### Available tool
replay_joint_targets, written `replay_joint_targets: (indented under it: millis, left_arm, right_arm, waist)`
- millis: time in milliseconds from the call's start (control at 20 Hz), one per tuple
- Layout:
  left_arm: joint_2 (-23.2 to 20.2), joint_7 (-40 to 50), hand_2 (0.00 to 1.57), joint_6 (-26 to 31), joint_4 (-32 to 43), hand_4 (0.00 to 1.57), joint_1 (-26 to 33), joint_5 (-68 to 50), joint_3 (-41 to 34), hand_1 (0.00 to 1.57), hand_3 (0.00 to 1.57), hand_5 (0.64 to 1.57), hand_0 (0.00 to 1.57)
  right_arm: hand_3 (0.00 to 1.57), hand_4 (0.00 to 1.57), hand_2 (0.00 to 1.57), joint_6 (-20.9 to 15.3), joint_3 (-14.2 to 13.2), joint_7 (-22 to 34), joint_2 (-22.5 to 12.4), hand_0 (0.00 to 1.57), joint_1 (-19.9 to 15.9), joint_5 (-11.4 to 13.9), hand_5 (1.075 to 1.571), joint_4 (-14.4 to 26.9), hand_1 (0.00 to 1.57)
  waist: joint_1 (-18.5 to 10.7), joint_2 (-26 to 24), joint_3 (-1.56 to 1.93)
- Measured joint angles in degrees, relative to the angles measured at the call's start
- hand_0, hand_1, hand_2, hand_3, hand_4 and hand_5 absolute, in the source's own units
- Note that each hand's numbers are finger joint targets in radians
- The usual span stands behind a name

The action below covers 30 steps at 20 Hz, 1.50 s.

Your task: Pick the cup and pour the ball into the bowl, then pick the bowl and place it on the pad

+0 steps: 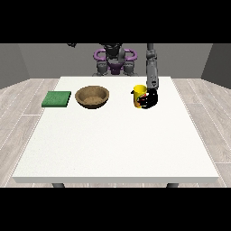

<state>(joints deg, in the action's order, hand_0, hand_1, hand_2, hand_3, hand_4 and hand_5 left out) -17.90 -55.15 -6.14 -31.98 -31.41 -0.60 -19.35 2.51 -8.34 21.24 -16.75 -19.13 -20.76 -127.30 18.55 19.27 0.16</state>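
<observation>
Hand at view's right w/ fingers curled round upright yellow cup, table.

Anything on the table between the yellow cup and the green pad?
Yes: in the front view the brown bowl sits between the pad and the cup, nearer the pad. Otherwise bare table.

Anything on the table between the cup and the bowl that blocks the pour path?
Nothing visible. The yellow cup, with the hand at the view's right against it, and the wooden bowl have only bare white table between them. The green pad lies beyond the bowl.
</observation>
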Motion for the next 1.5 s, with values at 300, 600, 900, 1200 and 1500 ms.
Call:
replay_joint_targets:
  millis: [300, 600, 900, 1200, 1500]
  left_arm:
    - [1.58, 4.89, 1.57, -7.38, -0.39, 1.12, -1.28, 5.43, 4.42, 1.35, 1.57, 1.499, 1.35]
    - [3.47, 14.45, 1.57, -16.85, -0.83, 1.09, -6.15, 14.06, 11.28, 1.41, 1.57, 1.543, 1.41]
    - [3.49, 25.54, 1.57, -29.35, 1.87, 0.97, -12.59, 24.79, 17.15, 1.41, 1.57, 1.562, 1.41]
    - [5.49, 35.11, 1.57, -35.21, 4.99, 0.92, -17.35, 32.46, 21.35, 1.39, 1.57, 1.561, 1.39]
    - [4.82, 45.74, 1.57, -41.75, 10.13, 0.84, -22.36, 44.6, 28.28, 1.35, 1.57, 1.55, 1.35]
  right_arm:
    - [0.0, 0.19, 0.0, 2.84, -2.8, -1.61, -0.08, 0.0, 3.66, -2.34, 1.557, 5.93, 0.0]
    - [0.0, 0.26, 0.0, 3.2, -4.02, -2.2, -0.23, 0.0, 3.02, -2.3, 1.56, 11.77, 0.0]
    - [0.0, 0.3, 0.0, 4.12, -3.68, -2.58, -0.84, 0.0, 0.47, -2.43, 1.562, 14.23, 0.0]
    - [0.0, 0.35, 0.0, 4.35, -3.52, -3.18, -0.43, 0.0, 0.03, -2.25, 1.564, 15.7, 0.0]
    - [0.0, 0.36, 0.0, 4.67, -3.2, -4.56, 0.03, 0.0, -1.02, -1.41, 1.564, 19.17, 0.0]
  waist:
    - [-2.07, -6.38, -0.05]
    - [-4.2, -10.58, -0.07]
    - [-2.32, -10.3, -0.07]
    - [-2.37, -10.62, -0.11]
    - [-2.66, -11.36, -0.05]
